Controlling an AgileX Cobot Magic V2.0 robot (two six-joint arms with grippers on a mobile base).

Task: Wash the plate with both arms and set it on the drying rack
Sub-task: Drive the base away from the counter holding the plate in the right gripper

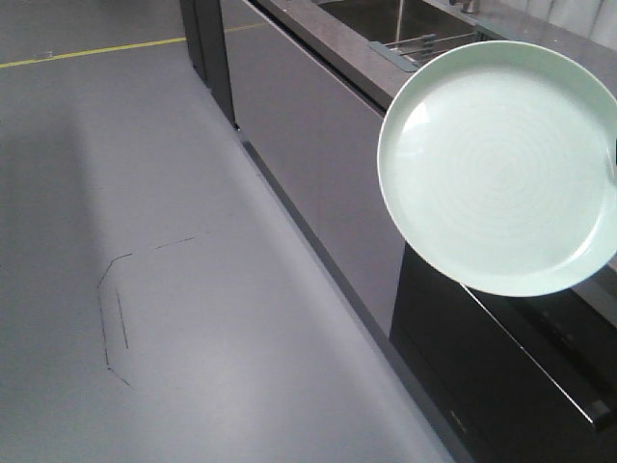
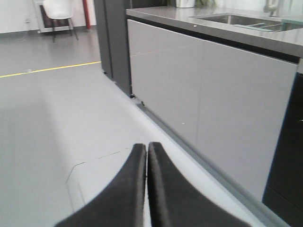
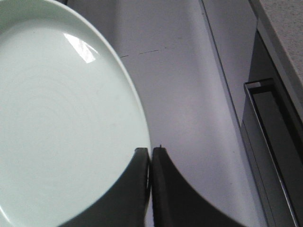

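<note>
Right hand point(image 3: 151, 153): both fingers drawn nearly together, pinching the rim of the plate point(image 3: 61, 118) at its lower right edge as the right wrist view shows it. Only a thin slit shows between the fingers, and the rim runs into it.

Left hand point(image 2: 146, 147): fingers pressed together along their length, nothing between them. It points out over the floor point(image 2: 47, 123), low beside the grey cabinet front point(image 2: 213, 94).

Plate: pale mint green, round, with faint concentric rings on the face turned to the front camera. It is held in the air at the right of the front view, steeply tilted, in front of the desk point(image 1: 337, 48) edge and above a dark appliance front point(image 1: 521, 376). It touches neither. A bright glare patch sits on its upper left part.

Drying rack point(image 1: 424, 43): steel rods with a grey-teal end piece, lying over the sink point(image 1: 371, 14) set in the desk. It appears just past the plate's upper rim in the front view. The plate is not on it.

Surroundings: a yellow line point(image 1: 96, 50) crosses the floor at the far end. A white chair point(image 2: 59, 9) stands by the far wall in the left wrist view. A long bar handle point(image 3: 272, 151) on the dark appliance shows at the right of the right wrist view.
</note>
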